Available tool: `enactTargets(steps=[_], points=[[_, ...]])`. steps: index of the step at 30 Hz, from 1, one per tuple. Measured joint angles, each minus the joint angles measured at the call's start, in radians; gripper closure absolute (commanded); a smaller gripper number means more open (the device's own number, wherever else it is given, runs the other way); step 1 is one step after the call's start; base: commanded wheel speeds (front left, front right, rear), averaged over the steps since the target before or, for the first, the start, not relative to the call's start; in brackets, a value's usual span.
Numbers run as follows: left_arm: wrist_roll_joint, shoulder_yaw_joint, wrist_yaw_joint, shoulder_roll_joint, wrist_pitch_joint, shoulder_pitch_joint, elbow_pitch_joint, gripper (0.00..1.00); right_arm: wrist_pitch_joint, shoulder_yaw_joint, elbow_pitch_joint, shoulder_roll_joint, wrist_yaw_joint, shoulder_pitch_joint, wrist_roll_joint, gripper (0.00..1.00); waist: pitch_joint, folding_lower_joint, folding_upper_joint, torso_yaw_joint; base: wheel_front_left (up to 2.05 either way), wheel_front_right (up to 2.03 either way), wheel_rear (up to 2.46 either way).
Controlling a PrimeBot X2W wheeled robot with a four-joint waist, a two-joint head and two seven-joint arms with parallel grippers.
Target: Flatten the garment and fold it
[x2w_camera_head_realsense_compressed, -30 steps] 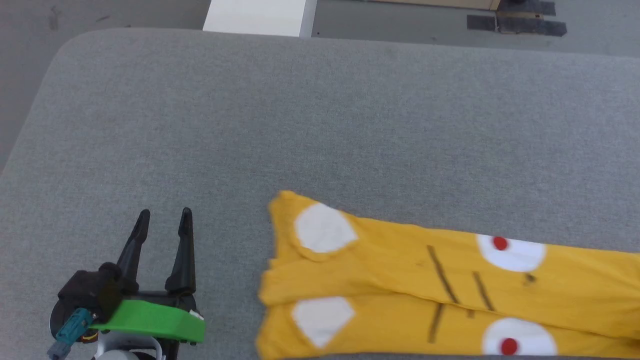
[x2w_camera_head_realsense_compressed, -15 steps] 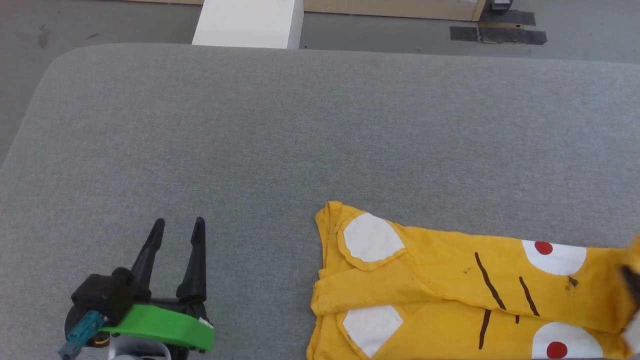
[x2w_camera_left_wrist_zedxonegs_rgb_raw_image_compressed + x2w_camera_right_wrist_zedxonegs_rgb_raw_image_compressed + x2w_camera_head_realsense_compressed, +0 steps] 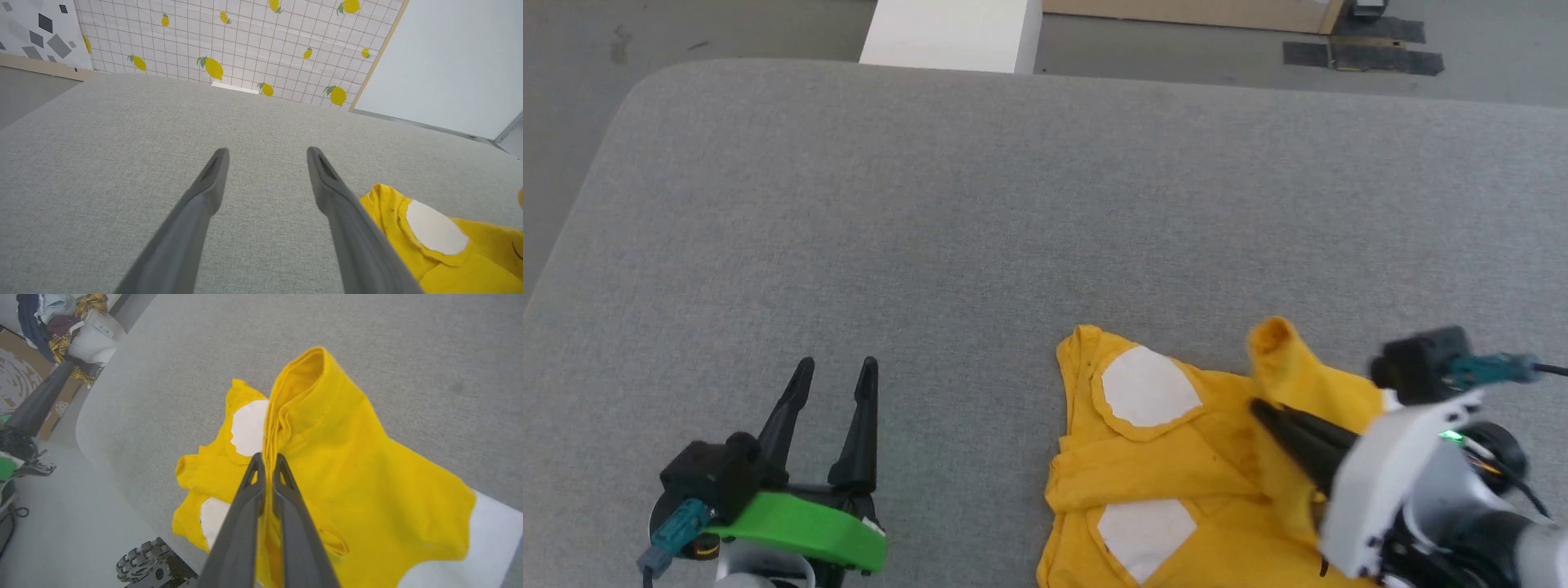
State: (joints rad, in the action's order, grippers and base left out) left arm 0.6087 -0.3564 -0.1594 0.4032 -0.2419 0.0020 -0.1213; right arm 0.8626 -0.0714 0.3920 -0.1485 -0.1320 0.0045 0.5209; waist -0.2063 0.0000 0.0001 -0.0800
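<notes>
The garment, a bright yellow T-shirt with white patches, lies on the grey table at the lower right of the head view. My right gripper is shut on a raised fold of its cloth and holds it above the lying part. In the right wrist view the fingers pinch a bunched yellow edge that drapes down to the right. My left gripper stands open over bare table, well left of the shirt. The left wrist view shows its fingers spread apart, the garment to their right.
The grey padded table stretches far behind and to the left of the shirt. A white box stands on the floor past the far edge. A pile of clothes lies beyond the table's corner.
My right gripper has come into the head view from the right, carrying the shirt's right part up and leftward over the rest. The camera shifted slightly. The left gripper stays open in place.
</notes>
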Motion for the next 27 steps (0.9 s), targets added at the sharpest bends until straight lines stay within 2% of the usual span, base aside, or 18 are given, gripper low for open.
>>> enactTargets(steps=[7,16,17,18,22,27], points=[[0.000,-0.012,0.013,-0.024,-0.001,-0.034,0.019,0.00,-0.015,-0.184,-0.080,0.027,0.000,-0.133,-0.010,1.00,-0.033,0.0000,0.0000,-0.034,0.00,0.00,0.00],[0.000,-0.019,0.026,-0.052,-0.007,-0.067,0.050,0.00,-0.102,-0.269,-0.352,0.060,0.000,-0.232,-0.113,1.00,-0.066,0.0000,0.0000,-0.074,0.00,0.00,0.00],[0.000,-0.020,0.027,-0.055,-0.007,-0.067,0.054,0.00,-0.120,-0.274,-0.383,0.068,0.000,-0.238,-0.137,0.55,-0.067,0.0000,-0.0001,-0.077,0.00,0.00,0.00],[0.000,-0.022,0.028,-0.057,-0.007,-0.069,0.058,0.00,-0.135,-0.286,-0.410,0.071,0.000,-0.246,-0.160,0.00,-0.068,0.0000,0.0000,-0.080,0.00,0.00,0.00],[0.000,-0.024,0.028,-0.059,-0.007,-0.070,0.071,0.00,-0.187,-0.301,-0.464,0.082,0.000,-0.269,-0.174,0.00,-0.060,0.0000,0.0000,-0.080,0.00,0.00,0.00],[0.002,-0.022,0.028,-0.057,-0.006,-0.066,0.072,0.00,-0.220,-0.254,-0.420,0.091,0.000,-0.277,-0.151,0.00,-0.044,0.0000,0.0000,-0.059,0.00,0.00,0.00]])
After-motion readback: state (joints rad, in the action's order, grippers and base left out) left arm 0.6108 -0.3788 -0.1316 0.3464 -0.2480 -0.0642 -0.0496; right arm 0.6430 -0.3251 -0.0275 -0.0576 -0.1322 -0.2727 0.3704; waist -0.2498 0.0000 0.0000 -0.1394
